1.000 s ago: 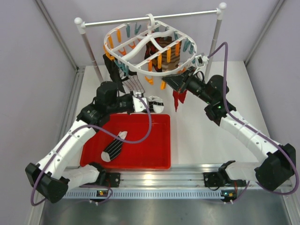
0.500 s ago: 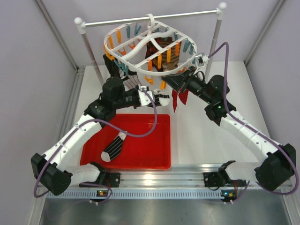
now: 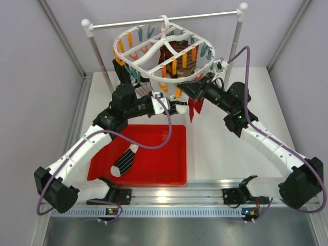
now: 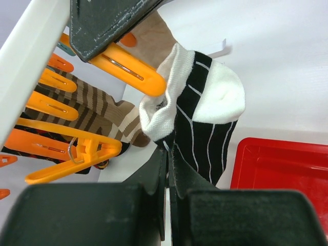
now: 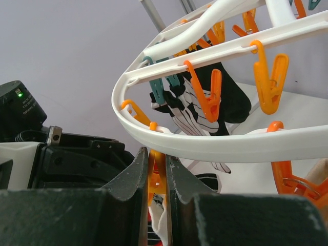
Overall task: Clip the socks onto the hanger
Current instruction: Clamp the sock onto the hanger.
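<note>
My left gripper (image 3: pixel 165 106) is shut on a black sock with thin white stripes and a white toe (image 3: pixel 178 108). It holds the sock up under the front rim of the white hanger (image 3: pixel 154 75). In the left wrist view the sock (image 4: pixel 201 128) rises from my gripper (image 4: pixel 169 151) right beside an orange clip (image 4: pixel 130 69). My right gripper (image 3: pixel 187 91) is shut on an orange clip (image 5: pixel 157 171) just under the hanger rim (image 5: pixel 205 143). A brown striped sock (image 4: pixel 97 115), a dark red sock (image 3: pixel 195 108) and another black striped sock (image 5: pixel 197 110) hang from clips.
A red tray (image 3: pixel 159 169) lies near the front left and holds one black striped sock (image 3: pixel 124 161). The hanger hangs from a white rod (image 3: pixel 195 16) on two posts at the back. Grey walls close in left and right.
My left arm has moved up and right with the striped sock, a little closer to the hanger's front rim. Then it slowed down. The right arm has not moved.
</note>
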### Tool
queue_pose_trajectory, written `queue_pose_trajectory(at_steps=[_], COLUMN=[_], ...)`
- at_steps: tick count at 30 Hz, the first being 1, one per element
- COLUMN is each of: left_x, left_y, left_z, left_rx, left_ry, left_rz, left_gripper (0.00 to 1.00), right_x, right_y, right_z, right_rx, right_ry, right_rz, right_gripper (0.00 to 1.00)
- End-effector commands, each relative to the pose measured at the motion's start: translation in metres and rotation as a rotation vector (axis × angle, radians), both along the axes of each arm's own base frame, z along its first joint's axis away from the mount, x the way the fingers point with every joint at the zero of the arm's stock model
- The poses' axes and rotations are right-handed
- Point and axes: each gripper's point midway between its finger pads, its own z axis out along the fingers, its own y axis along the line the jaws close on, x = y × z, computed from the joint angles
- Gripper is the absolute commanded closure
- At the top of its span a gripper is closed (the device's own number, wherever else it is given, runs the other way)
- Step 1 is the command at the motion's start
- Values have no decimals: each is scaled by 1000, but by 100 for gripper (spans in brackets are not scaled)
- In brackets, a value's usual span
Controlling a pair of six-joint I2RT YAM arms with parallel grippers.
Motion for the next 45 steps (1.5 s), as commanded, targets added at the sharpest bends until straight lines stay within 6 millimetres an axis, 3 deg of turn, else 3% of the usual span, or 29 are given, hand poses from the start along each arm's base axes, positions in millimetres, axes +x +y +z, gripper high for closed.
queue_pose_trajectory(at_steps=[1, 15, 18, 21, 26, 27, 28, 32, 36, 38, 39, 41, 45], left_x=[-3, -2, -1, 1, 4, 6, 9, 9, 3, 6, 2, 1, 1], left_y=[-6, -11, -12, -12, -13, -14, -12, -3, 19, 31, 37, 41, 43], left_z=[40, 58, 59, 62, 61, 60, 59, 54, 48, 33, 36, 25, 25], left_rx=[-84, -143, -147, -158, -161, -171, -177, -226, -318, -371, -404, -455, -531], left_ry=[-87, -97, -87, -84, -69, -48, -32, 64, 159, 236, 244, 290, 296], left_rz=[-23, -26, -21, -15, -4, 11, 36, 112, 245, 339, 358, 396, 405], left_gripper=[100, 100, 100, 100, 100, 94, 81, 60, 52, 48, 41, 37, 20], right_x=[-6, -7, -9, -12, -14, -15, -14, -10, -5, -4, -3, -2, 2], right_y=[-1, -3, -3, -1, -2, -3, -3, -6, -12, -15, -16, -19, -24], right_z=[11, 7, 7, 7, 10, 12, 12, 13, 14, 14, 14, 14, 10], right_rx=[0, -31, -37, -39, -34, -31, -31, -33, -36, -38, -38, -40, -54], right_ry=[-55, -86, -90, -92, -92, -93, -93, -85, -81, -82, -80, -77, -67], right_rz=[22, 12, 22, 37, 41, 37, 35, 14, -7, -14, -18, -26, -39], right_gripper=[100, 100, 90, 64, 53, 53, 53, 53, 52, 52, 52, 51, 50])
